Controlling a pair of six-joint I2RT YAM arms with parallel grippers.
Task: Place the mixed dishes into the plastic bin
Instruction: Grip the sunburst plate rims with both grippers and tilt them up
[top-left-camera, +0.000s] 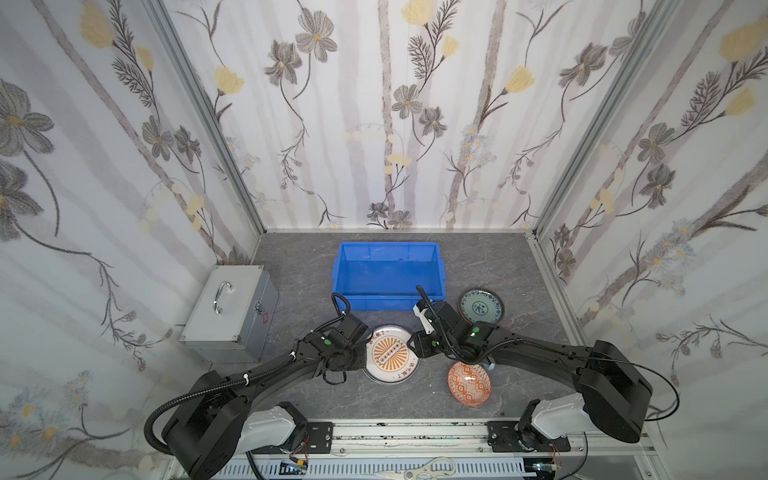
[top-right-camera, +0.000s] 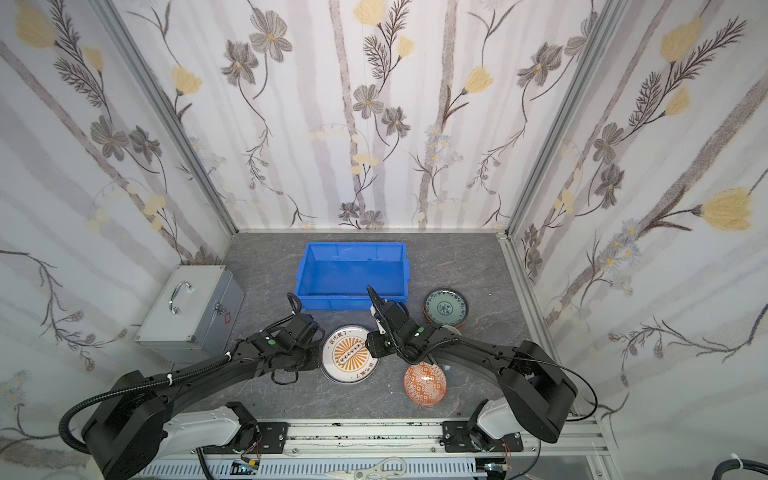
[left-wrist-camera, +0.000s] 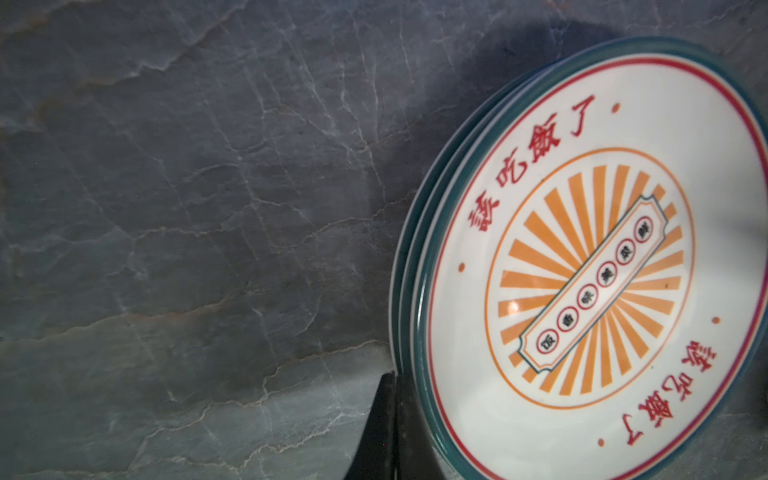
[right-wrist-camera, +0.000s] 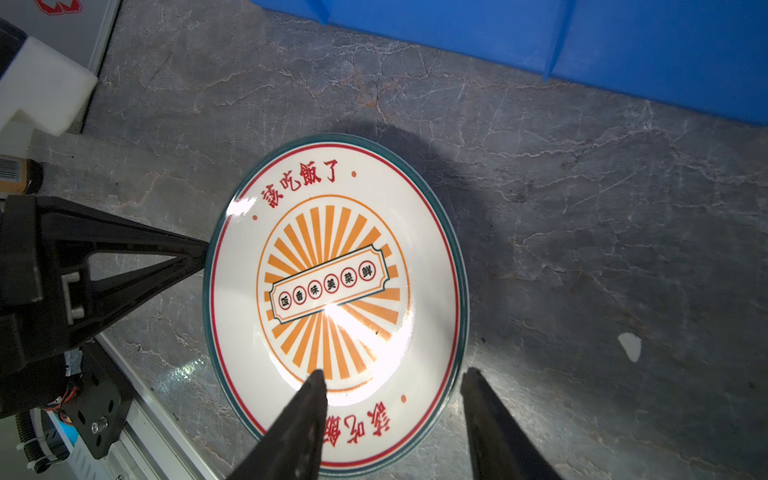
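Right wrist view shows the right pincer (right-wrist-camera: 392, 376) with its two black fingers apart: one tip is over the sunburst plate (right-wrist-camera: 332, 270), the other just outside its rim. I cannot tell if they touch it. Across the plate, the left pincer (right-wrist-camera: 204, 251) has its fingers together, tips right at the rim; whether the rim is caught between them is hard to see. Left wrist view shows more plate rims (left-wrist-camera: 400, 291) stacked under this plate, mostly hidden. In both top views the wrists cover the pincer tips. The plates sit near the middle of the counter (top-left-camera: 291, 291), in front of the blue bin (top-left-camera: 374, 304), which is near the back edge. The teal plate (top-left-camera: 481, 306), by the bin's front right corner, and the orange bowl (top-left-camera: 469, 383), nearer the front edge, are each partly under the right arm.
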